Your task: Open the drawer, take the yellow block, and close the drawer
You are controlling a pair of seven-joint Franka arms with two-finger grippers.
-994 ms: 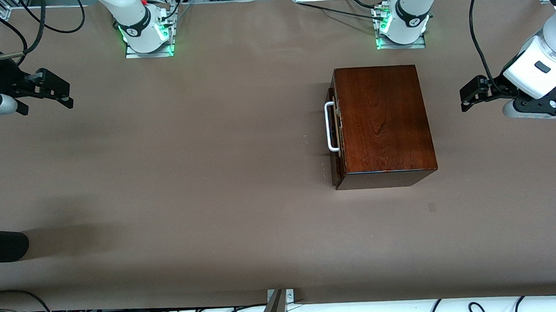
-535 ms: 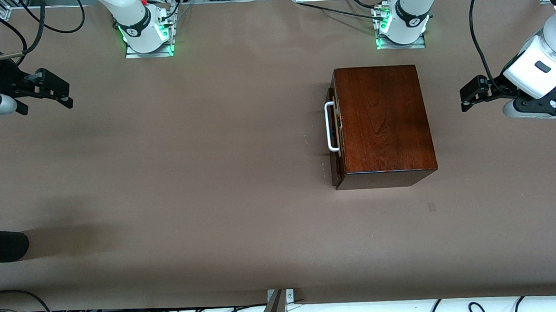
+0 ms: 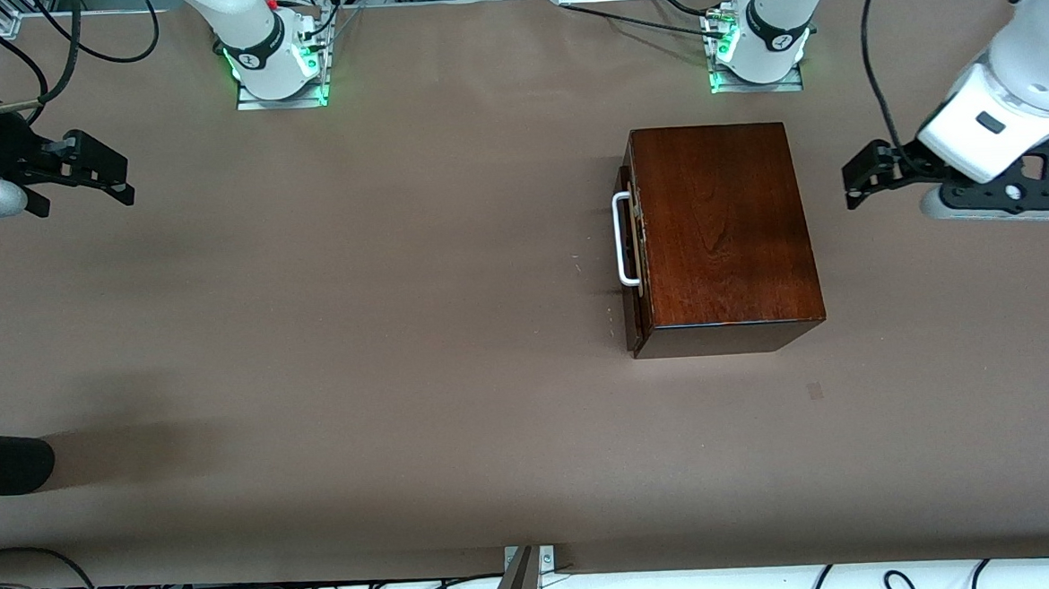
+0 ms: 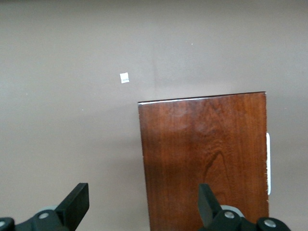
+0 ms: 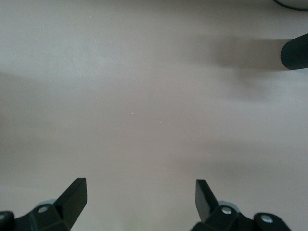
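Note:
The glossy dark-brown wooden box [image 3: 723, 230] stands on the table toward the left arm's end. Its drawer [image 3: 631, 262] is shut, with the white loop handle [image 3: 622, 240] facing the right arm's end. The yellow block is hidden. My left gripper [image 3: 861, 176] is open and empty, in the air beside the box's handle-less end. The left wrist view shows its fingertips [image 4: 77, 199] wide apart over the box's top [image 4: 204, 159] and the table, with the handle [image 4: 268, 163] at the box's edge. My right gripper [image 3: 109, 168] is open and empty, over bare table at the right arm's end; that arm waits.
A black cylindrical object [image 3: 4, 463] pokes in at the table's edge at the right arm's end; it also shows in the right wrist view [image 5: 294, 52]. A small pale mark [image 3: 815, 391] lies on the brown table [image 3: 399, 292] nearer the camera than the box. Cables run along the table's front edge.
My left gripper has moved a little toward the box and toward the robots' bases. The right gripper and the box have hardly moved.

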